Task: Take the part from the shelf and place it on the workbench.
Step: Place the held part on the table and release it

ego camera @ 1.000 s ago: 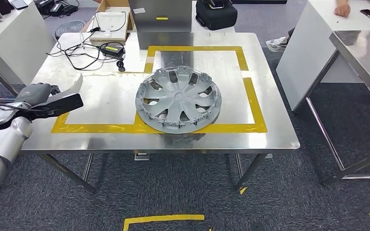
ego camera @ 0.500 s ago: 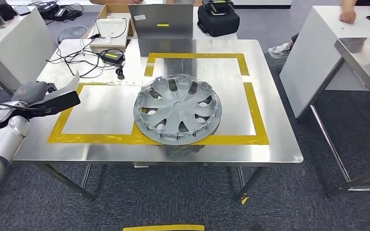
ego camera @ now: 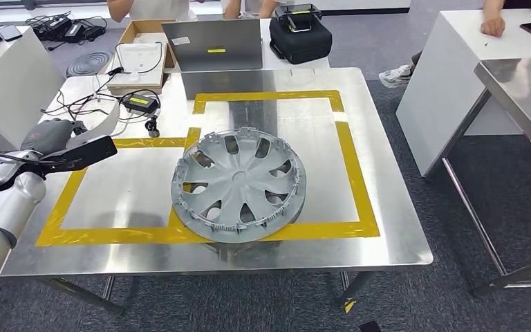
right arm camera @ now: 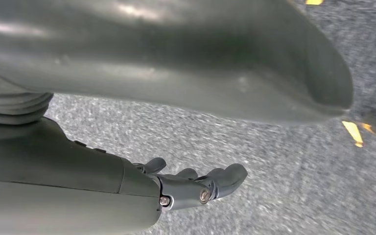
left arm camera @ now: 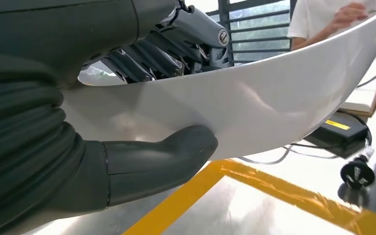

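Left hand (ego camera: 48,138) sits at the left edge of the workbench (ego camera: 387,242) in the head view, clamped on the part (left arm camera: 254,103), a thin, curved white-grey panel. In the left wrist view the thumb (left arm camera: 161,159) presses the near face of the panel and the darker fingers (left arm camera: 142,61) wrap behind its upper edge, so the part is pinched between them and carried above the steel top, not resting on it. Below and beyond the held part lies the yellow tape outline (ego camera: 114,235) marking the left bay of the bench; the part hangs over that bay's outer left border, with a power adapter (ego camera: 138,104) and loose cables (ego camera: 76,104) near its far end. Centre of the bench: a silver wheel cover (ego camera: 238,185) straddles the tape between the two bays. Judged risks: the grip is narrow against a long, smooth, bowed panel, so it could pivot or slip out during lowering; the far tip could snag the cables or strike the adapter if the arm swings forward; a release too near the table edge could let the panel slide off; setting down too far inward could knock the wheel cover. Right hand (right arm camera: 196,188) hangs over grey carpet, fingers extended, nothing held.
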### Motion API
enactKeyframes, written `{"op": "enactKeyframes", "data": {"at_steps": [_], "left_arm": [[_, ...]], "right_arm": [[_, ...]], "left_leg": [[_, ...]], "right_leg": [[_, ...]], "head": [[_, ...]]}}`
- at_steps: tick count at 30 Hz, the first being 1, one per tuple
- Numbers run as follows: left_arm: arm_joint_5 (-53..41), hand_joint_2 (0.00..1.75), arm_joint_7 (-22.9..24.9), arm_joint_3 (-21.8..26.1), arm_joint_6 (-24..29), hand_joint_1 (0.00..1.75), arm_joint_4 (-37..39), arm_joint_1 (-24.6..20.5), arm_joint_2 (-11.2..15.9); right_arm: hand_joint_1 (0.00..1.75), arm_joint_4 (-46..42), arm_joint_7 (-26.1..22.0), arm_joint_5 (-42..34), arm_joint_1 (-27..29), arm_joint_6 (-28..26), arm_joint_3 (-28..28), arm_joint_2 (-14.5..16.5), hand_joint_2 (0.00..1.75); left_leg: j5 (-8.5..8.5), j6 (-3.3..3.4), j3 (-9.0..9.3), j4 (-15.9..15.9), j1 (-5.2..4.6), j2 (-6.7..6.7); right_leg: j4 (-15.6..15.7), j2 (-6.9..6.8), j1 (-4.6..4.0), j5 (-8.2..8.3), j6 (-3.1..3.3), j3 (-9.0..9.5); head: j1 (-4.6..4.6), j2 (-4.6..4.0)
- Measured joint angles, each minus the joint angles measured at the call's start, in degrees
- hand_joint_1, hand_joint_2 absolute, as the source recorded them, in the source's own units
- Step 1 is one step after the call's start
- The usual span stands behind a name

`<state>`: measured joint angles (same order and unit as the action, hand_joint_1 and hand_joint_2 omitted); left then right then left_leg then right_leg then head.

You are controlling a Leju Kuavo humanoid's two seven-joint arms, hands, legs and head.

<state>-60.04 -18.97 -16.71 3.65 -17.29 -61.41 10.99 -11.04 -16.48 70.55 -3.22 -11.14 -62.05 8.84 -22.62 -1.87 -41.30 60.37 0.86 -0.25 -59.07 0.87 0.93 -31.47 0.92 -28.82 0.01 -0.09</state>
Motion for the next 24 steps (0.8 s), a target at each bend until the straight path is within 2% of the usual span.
{"op": "enactKeyframes", "data": {"at_steps": [1,2,5,6,8,9,10,11,12,14,15,17,19,20,23,24], "left_arm": [[-0.22,1.75,0.17,0.05,0.35,1.71,0.04,0.21,-0.03],[-0.44,1.75,0.38,0.07,0.61,1.71,0.06,0.4,-0.07],[-0.9,1.75,0.62,0.1,1.14,1.71,-0.11,0.63,-0.27],[-1.03,1.75,0.62,0.12,1.37,1.71,-0.19,0.59,-0.36],[-1.41,1.75,0.61,0.14,2.09,1.71,-0.26,0.67,-0.54],[-1.58,1.75,0.61,0.14,2.61,1.71,-0.26,0.83,-0.65],[-1.76,1.75,0.63,0.14,3.18,1.71,-0.26,1.05,-0.78],[-1.89,1.75,0.71,0.15,3.75,1.71,-0.26,1.25,-0.92],[-1.96,1.75,0.81,0.16,4.28,1.71,-0.27,1.41,-1.09],[-2.03,1.75,0.97,0.3,5.14,1.71,-0.28,1.51,-1.44],[-2.07,1.75,1.02,0.43,5.43,1.71,-0.28,1.5,-1.57],[-2.34,1.75,1.14,0.66,5.76,1.71,-0.26,1.6,-1.69],[-2.73,1.75,0.99,0.73,5.74,1.71,-0.32,1.78,-1.72],[-2.85,1.75,0.86,0.77,5.58,1.71,-0.35,1.78,-1.72],[-3.15,1.75,0.44,0.94,5.3,1.71,-0.43,1.61,-1.72],[-3.31,1.75,0.27,0.96,5.23,1.71,-0.44,1.6,-1.72]], "right_arm": [[0.0,0.0,0.02,-0.1,-0.05,-0.05,0.0,0.01,0.0],[0.0,-0.01,0.11,-0.18,-0.12,-0.12,0.0,0.02,0.0],[0.0,-0.04,0.48,-0.28,-0.18,-0.34,0.0,-0.07,0.0],[0.0,-0.05,0.51,-0.3,-0.25,-0.37,0.0,-0.09,0.0],[0.0,-0.06,0.57,-0.34,-0.36,-0.39,0.0,-0.09,0.0],[0.0,-0.06,0.62,-0.34,-0.38,-0.4,0.0,-0.1,0.0],[0.0,-0.06,0.69,-0.35,-0.36,-0.43,0.0,-0.1,0.0],[0.0,-0.06,0.75,-0.36,-0.35,-0.47,0.0,-0.11,0.0],[0.0,-0.06,0.78,-0.37,-0.37,-0.51,0.0,-0.11,0.0],[0.0,-0.06,0.79,-0.36,-0.45,-0.59,-0.01,-0.17,0.0],[0.0,-0.06,0.76,-0.35,-0.49,-0.62,-0.01,-0.2,0.0],[0.0,-0.06,0.69,-0.36,-0.53,-0.67,-0.02,-0.26,0.0],[0.0,-0.06,0.57,-0.37,-0.54,-0.72,-0.02,-0.22,0.0],[0.0,-0.06,0.51,-0.38,-0.53,-0.74,-0.03,-0.21,0.0],[0.0,-0.06,0.42,-0.37,-0.47,-0.79,-0.04,-0.19,0.0],[0.0,-0.06,0.41,-0.36,-0.45,-0.78,-0.04,-0.18,0.0]], "left_leg": [[2.08,0.24,0.22,-1.34,-0.18,-0.02],[2.6,0.44,0.25,-1.57,-0.3,-0.08],[2.15,1.39,0.79,-1.23,0.02,-0.26],[1.91,1.75,1.04,-1.3,0.11,-0.27],[1.31,2.37,1.4,-1.29,-0.06,-0.24],[1.02,2.55,1.58,-1.25,-0.21,-0.26],[0.77,2.68,1.78,-1.21,-0.36,-0.3],[0.53,2.74,2.05,-1.15,-0.49,-0.4],[0.33,2.77,2.37,-1.11,-0.62,-0.52],[0.04,2.66,2.92,-1.05,-0.9,-0.72],[-0.02,2.51,3.07,-1.06,-0.98,-0.8],[0.01,2.03,3.15,-1.23,-1.01,-0.9],[0.1,1.43,3.19,-1.53,-0.94,-0.9],[0.13,1.34,3.38,-1.93,-1.0,-0.82],[0.29,1.78,4.06,-2.84,-1.19,-0.53],[0.34,1.79,4.13,-2.84,-1.19,-0.49]], "right_leg": [[-0.06,0.1,-0.11,-0.65,-0.37,0.17],[-0.04,0.19,-0.27,-1.19,-0.76,0.45],[-0.71,-0.05,-0.32,-2.68,-1.73,0.59],[-2.85,-0.2,-0.29,-3.82,-1.97,-0.44],[-10.37,-0.44,-0.32,-6.87,-2.25,-4.91],[-14.03,-0.46,-0.33,-7.83,-2.27,-7.44],[-16.05,-0.47,-0.36,-7.71,-2.2,-9.26],[-15.74,-0.47,-0.43,-6.32,-2.0,-9.97],[-13.22,-0.47,-0.59,-3.91,-1.66,-9.59],[-5.31,-0.48,-1.12,1.29,-0.58,-7.14],[-2.39,-0.5,-1.37,2.89,-0.14,-6.17],[-0.51,-0.54,-1.67,3.73,0.34,-5.69],[0.15,-0.61,-1.45,4.12,0.65,-5.38],[0.48,-0.58,-1.33,4.27,0.52,-5.14],[0.89,-0.41,-1.31,4.45,0.04,-4.69],[0.89,-0.4,-1.35,4.47,0.14,-4.68]], "head": [[-0.02,0.0],[-0.03,0.0],[0.03,0.0],[0.05,0.0],[0.05,0.0],[0.05,0.0],[0.04,0.0],[0.05,0.0],[0.06,0.0],[0.02,0.0],[0.03,0.0],[-0.01,0.0],[0.01,0.0],[-0.13,0.0],[-0.57,0.0],[-0.56,0.0]]}}
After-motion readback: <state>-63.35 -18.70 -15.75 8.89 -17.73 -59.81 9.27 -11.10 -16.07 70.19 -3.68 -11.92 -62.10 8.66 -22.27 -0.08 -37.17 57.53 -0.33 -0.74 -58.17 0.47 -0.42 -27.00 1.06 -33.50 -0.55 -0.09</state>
